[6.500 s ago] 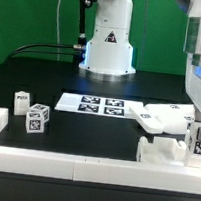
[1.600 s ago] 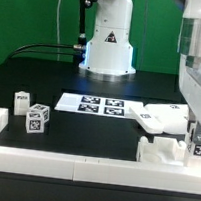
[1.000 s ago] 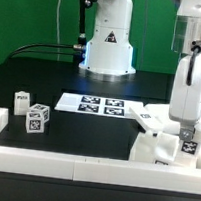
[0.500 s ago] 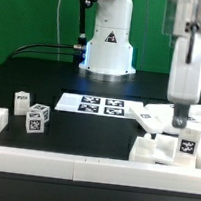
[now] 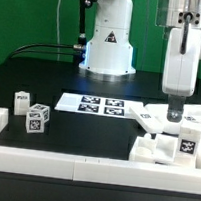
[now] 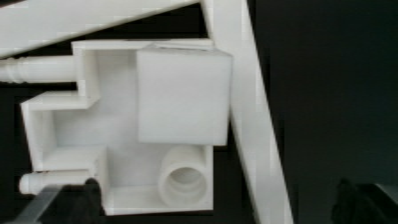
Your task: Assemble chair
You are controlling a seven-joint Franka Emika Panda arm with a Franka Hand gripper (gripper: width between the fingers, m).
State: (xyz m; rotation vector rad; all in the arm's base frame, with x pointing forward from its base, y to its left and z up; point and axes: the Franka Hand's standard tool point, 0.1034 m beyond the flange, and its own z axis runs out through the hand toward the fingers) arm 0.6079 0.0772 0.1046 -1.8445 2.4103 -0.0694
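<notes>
Withdrawal after a set-down is what appears to be going on: the white arm's two-finger tool (image 5: 176,113) is hanging spread wide and pinching nothing above the loose chair parts at the exterior view's right. In the wrist view its dark fingertips (image 6: 50,197) are standing well apart on either side of the blocky white plastic part with a round socket and short pegs (image 5: 152,149) lying below. The chair is lying unassembled on the black desk (image 5: 85,137). That blocky part is sitting just behind the long low white border rail (image 5: 81,168). A white plastic piece bearing a black-and-white tag (image 5: 189,141) is standing in it, and a flat white plastic panel (image 5: 147,116) is lying just behind both. Two small white tagged cubes (image 5: 22,102) are waiting close together at the exterior view's left, and the thin flat white marker board (image 5: 98,104) is lying farther back. As I judge it, the next move is calling for picking a fresh part and squaring the spread fingers over its flat faces before descending, since the pieces are crowding one another. Against the frame from about a second and a half ago, the tool, then low at the far right edge and apparently gripping the tagged piece, is now standing higher, farther left and empty. The tagged piece and blocky part are now sitting slightly farther toward the exterior view's left.
</notes>
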